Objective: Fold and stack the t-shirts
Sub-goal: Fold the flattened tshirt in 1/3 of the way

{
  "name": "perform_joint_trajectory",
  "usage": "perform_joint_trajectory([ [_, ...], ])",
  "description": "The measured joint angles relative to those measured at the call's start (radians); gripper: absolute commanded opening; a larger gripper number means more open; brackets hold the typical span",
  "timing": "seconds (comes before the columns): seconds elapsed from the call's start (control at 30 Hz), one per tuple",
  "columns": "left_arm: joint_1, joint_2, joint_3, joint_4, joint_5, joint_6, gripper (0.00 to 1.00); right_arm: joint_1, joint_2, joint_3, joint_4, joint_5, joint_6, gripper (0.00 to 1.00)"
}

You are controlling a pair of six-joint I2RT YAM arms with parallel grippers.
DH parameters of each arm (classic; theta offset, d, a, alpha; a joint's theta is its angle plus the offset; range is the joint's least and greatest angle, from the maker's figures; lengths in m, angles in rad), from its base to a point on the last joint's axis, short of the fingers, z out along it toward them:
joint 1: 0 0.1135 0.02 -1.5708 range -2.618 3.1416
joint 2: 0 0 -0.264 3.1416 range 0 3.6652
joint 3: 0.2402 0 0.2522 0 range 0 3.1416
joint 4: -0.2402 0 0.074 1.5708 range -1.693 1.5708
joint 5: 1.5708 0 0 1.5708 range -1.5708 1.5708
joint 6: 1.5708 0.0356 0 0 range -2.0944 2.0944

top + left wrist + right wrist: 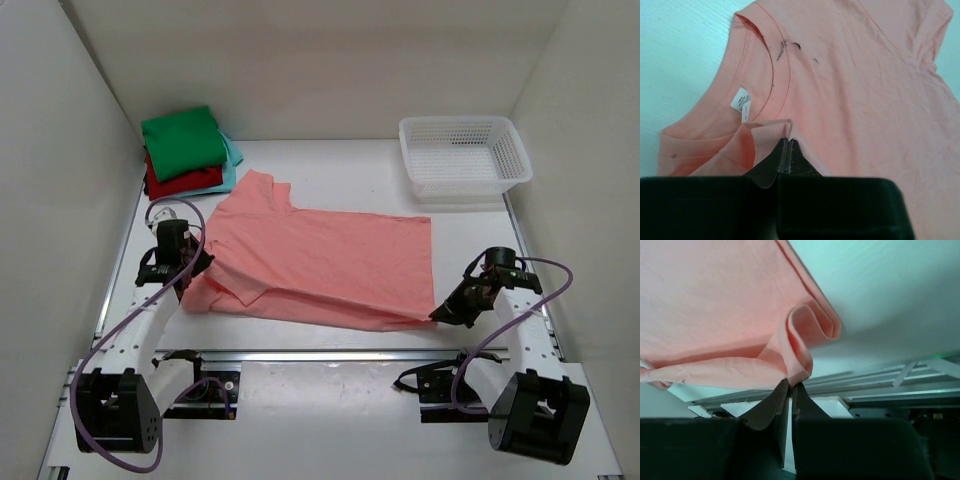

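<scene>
Salmon-pink t-shirt (320, 262) lies spread across the counter (340, 175), left gripper (789, 150) pinched closed on a cloth fold near the collar and right gripper (790, 386) clamped on the hem corner, probably to lift that near edge over for a fold; folded stack (188, 152) sits back-left.

Soft matt cloth pink shirt (320, 262), faintly glossy white plastic mesh basket (468, 185), smooth white table (340, 175), near rail (330, 353) perhaps brushed metal

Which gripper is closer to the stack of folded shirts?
Left. The left gripper grips the pink shirt near the stack; right gripper holds its far hem corner.
</scene>
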Motion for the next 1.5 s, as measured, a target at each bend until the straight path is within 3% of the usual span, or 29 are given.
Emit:
perform_joint_trajectory([
  [0.23, 0.004, 0.085, 0.032, 0.031, -0.008, 0.001, 0.0, 0.01, 0.178, 0.006, 0.155, -0.026, 0.031, 0.03],
  [0.43, 0.019, 0.127, 0.051, 0.062, -0.022, 0.001, 0.03, 0.011, 0.283, 0.05, 0.241, -0.033, 0.048, 0.26],
  [0.5, 0.033, 0.137, 0.051, 0.068, -0.029, 0.005, 0.34, 0.011, 0.301, 0.068, 0.262, -0.024, 0.05, 0.37],
  [0.6, 0.042, 0.151, 0.052, 0.082, -0.04, 0.004, 0.57, 0.009, 0.307, 0.096, 0.294, 0.008, 0.049, 0.43],
  [0.7, 0.045, 0.165, 0.062, 0.087, -0.051, 0.001, 0.67, 0.006, 0.307, 0.127, 0.331, 0.035, 0.049, 0.45],
  [0.93, 0.026, 0.171, 0.088, 0.09, -0.038, 0.021, 0.65, 0.072, 0.314, 0.181, 0.433, 0.039, 0.031, 0.44],
  [1.3, -0.137, 0.282, -0.037, 0.146, 0.03, 0.027, 0.58, 0.343, 0.487, 0.142, 0.588, -0.011, -0.007, 0.46],
  [1.5, -0.171, 0.33, -0.061, 0.11, 0.03, 0.026, 0.55, 0.344, 0.552, 0.139, 0.578, 0.027, -0.042, 0.47],
])
